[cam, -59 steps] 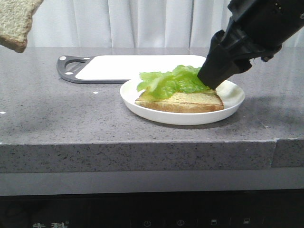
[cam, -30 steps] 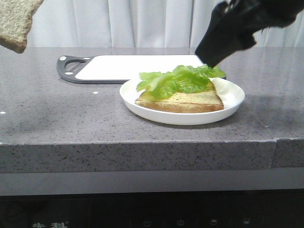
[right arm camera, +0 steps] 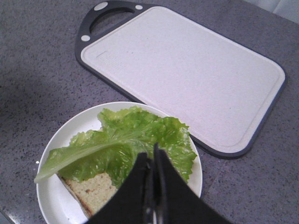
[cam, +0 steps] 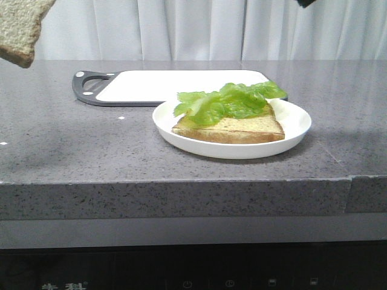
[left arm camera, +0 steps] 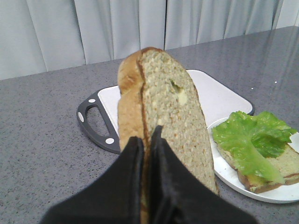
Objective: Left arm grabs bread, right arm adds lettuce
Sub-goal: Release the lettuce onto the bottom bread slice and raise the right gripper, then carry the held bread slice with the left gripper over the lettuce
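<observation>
My left gripper (left arm camera: 147,137) is shut on the bottom edge of the bread (left arm camera: 173,107), a thick speckled slice with a brown crust, held upright in the air. From the front, the bread (cam: 21,27) hangs at the far upper left. The lettuce (cam: 227,99) lies spread over a second toast slice (cam: 242,128) on a white plate (cam: 230,151). My right gripper (right arm camera: 150,156) hovers above the lettuce (right arm camera: 126,140), shut with nothing between its fingers. Only a dark sliver of the right arm (cam: 305,2) shows at the top of the front view.
A white cutting board (cam: 175,84) with a dark grey rim and handle lies behind the plate on the grey speckled counter. White curtains hang at the back. The counter's front edge runs across the front view, with a seam at the right.
The right arm has lifted up and away from the lettuce, leaving the leaf on the plated slice, and has nearly left the front view. The bread in my left gripper has stayed put.
</observation>
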Available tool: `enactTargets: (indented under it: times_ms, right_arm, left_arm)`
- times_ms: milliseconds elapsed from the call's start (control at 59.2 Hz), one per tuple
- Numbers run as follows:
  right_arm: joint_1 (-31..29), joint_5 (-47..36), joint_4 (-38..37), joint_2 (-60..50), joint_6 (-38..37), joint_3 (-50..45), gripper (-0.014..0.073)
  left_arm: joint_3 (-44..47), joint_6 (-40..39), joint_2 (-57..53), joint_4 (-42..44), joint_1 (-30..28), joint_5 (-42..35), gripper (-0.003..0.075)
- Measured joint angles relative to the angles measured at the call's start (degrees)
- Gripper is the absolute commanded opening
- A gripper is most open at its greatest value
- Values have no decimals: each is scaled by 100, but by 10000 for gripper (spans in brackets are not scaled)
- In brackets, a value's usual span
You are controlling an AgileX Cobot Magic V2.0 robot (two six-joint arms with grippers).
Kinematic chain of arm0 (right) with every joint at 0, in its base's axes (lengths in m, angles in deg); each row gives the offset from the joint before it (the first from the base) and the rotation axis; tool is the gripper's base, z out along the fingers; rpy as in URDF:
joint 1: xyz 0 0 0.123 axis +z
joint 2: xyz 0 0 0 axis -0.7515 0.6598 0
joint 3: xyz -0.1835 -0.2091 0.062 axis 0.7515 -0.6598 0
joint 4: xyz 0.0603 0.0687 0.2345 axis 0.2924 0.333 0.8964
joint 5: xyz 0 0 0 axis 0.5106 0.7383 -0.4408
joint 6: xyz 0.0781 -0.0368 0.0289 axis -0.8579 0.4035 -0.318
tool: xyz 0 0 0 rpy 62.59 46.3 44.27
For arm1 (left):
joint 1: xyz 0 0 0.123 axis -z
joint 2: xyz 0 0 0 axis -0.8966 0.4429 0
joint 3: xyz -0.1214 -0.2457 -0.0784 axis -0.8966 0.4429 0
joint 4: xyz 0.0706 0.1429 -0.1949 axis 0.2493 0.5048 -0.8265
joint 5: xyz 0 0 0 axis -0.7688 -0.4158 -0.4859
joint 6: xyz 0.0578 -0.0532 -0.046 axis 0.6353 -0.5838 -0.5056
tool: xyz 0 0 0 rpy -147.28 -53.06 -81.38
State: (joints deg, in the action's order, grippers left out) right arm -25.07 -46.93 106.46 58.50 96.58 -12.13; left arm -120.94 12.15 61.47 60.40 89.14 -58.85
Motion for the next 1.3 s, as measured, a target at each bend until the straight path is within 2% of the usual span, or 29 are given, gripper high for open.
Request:
enactTargets:
  times_ms: [203,389,524,608,761,862,1082,1301]
  right_arm:
    - [-476,-323,149,-693,-410,-545,-60]
    - [-561,-1059,196,-2039,-467,-1700,-60]
    - [-573,-1168,206,-2967,-467,-2341,-60]
    - [-573,-1178,206,-3464,-469,-2580,-60]
    - [-573,-1108,195,-4061,-469,-2757,-60]
    - [-573,-1033,195,-4231,-469,-2757,-60]
    - [-573,-943,185,-4258,-469,-2762,-60]
    - [-573,-943,185,-4258,-469,-2762,-60]
  left_arm:
    - [0,0,0,-208,0,0,-20]
    - [-311,0,484,-1378,0,91,-20]
    - [-1040,110,1279,-2418,0,630,-20]
    - [-1566,823,1905,-3432,0,1122,-20]
    - [-2443,2910,3276,-5963,-23,2122,-20]
    - [-2910,3503,4142,-6890,-23,2545,-20]
    - [-3616,3783,5730,-7456,-23,3101,-20]
    - [-3679,3800,6279,-7556,-147,3135,-20]
